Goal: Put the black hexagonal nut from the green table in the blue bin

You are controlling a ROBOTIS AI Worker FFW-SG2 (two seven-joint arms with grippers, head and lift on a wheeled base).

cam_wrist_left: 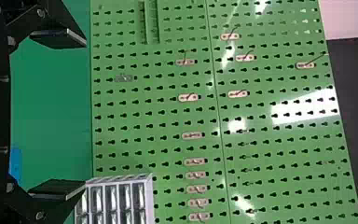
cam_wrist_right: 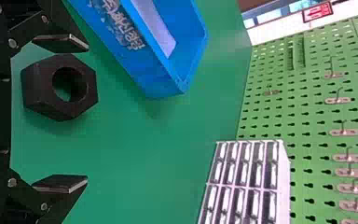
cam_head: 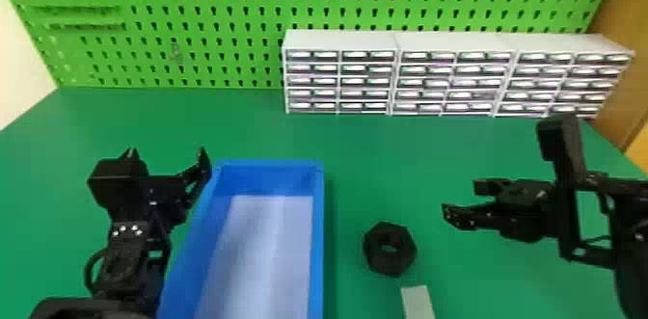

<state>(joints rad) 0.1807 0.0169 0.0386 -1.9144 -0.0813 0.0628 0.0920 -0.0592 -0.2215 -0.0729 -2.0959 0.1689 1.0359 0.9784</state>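
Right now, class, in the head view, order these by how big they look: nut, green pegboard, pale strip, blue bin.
Largest to smallest:
1. Green pegboard
2. Blue bin
3. Nut
4. Pale strip, cut off by the bottom edge

The left arm [cam_head: 140, 274] was black, with a cluster of pale screw heads [cam_head: 123, 228] and a thin black cable [cam_head: 87, 270] that curved out in a loop at its side. The right arm [cam_head: 569, 219] was black too, with squared bars [cam_head: 589, 255] around a rectangular gap and a chunky block [cam_head: 554, 137]. The left gripper [cam_head: 167, 152] and right gripper [cam_head: 461, 197] had angular black links [cam_wrist_right: 28, 30], round metallic screws [cam_wrist_right: 12, 43] and flat, dark fingers [cam_wrist_right: 60, 43] with paler edges.
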